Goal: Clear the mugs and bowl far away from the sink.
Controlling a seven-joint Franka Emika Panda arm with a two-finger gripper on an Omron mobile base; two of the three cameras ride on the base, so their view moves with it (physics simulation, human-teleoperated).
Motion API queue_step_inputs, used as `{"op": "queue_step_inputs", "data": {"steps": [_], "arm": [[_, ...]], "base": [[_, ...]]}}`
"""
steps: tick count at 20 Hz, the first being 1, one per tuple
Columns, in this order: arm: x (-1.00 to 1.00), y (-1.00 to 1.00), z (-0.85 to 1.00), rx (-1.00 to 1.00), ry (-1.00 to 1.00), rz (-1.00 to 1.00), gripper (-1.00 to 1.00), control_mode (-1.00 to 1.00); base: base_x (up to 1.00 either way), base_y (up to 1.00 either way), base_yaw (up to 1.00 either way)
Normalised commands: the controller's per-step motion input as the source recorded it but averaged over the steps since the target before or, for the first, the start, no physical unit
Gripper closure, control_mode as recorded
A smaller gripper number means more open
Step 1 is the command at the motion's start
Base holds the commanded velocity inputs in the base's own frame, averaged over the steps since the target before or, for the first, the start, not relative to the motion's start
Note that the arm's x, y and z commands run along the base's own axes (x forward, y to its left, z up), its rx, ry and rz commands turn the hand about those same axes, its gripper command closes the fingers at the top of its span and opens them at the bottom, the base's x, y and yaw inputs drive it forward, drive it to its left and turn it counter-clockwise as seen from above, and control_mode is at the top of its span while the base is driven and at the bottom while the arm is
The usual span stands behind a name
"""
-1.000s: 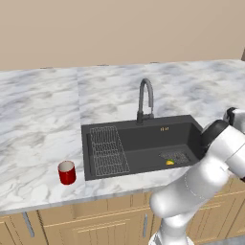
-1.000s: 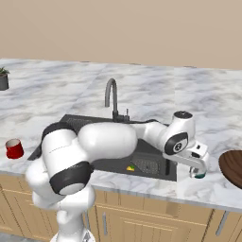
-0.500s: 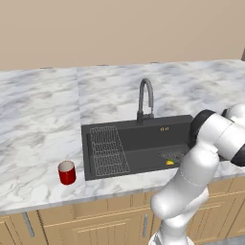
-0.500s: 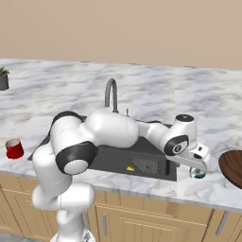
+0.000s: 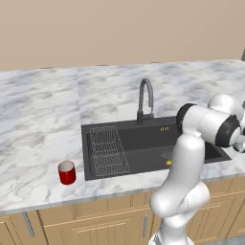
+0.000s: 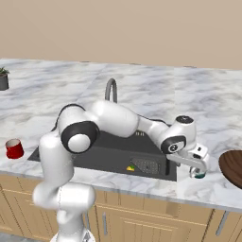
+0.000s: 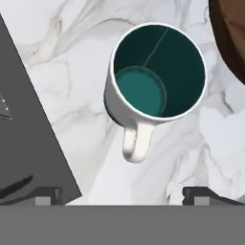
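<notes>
A white mug [image 7: 155,72] with a teal inside stands upright on the marble counter right of the sink [image 6: 118,156], its handle [image 7: 136,143] pointing toward my hand. My gripper [image 6: 197,166] hangs just above this mug [image 6: 198,175], open, with its fingertips [image 7: 48,194] on either side of the handle's line and nothing held. The dark wooden bowl [image 6: 231,168] lies just beyond the mug, its rim also in the hand view's corner [image 7: 229,28]. A small red mug [image 5: 67,172] stands left of the sink [image 5: 143,143], near the counter's front edge.
The dark gooseneck tap [image 5: 146,98] rises behind the basin, and a wire rack [image 5: 107,150] lies in its left half. A small potted plant [image 6: 3,80] stands far left on the counter. Wooden cabinet fronts run below the counter's edge.
The arm's upper links have swung round and upward, while the hand has stayed almost in place above the white mug. The jaws remain open. Mugs and bowl have not moved.
</notes>
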Motion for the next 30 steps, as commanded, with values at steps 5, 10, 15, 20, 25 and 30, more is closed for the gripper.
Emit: {"op": "queue_step_inputs", "data": {"steps": [5, 10, 15, 20, 25, 30], "arm": [[0.10, -0.17, -0.15, 0.00, 0.00, 0.00, -1.00, -1.00], [0.14, -0.18, -0.13, 0.00, 0.00, 0.01, -1.00, -1.00], [0.22, 0.00, -0.14, 0.00, -0.01, 0.01, -1.00, -1.00], [0.24, 0.00, -0.19, 0.00, 0.00, 0.01, -1.00, -1.00], [0.00, -0.01, -0.26, 0.00, 0.00, 0.00, 1.00, -1.00], [0.00, 0.00, -0.26, 0.02, 0.00, 0.00, 1.00, -1.00]], "base": [[0.00, 0.00, 0.00], [0.00, 0.00, 0.00], [0.00, 0.00, 0.00], [0.00, 0.00, 0.00], [0.00, 0.00, 0.00], [0.00, 0.00, 0.00]]}}
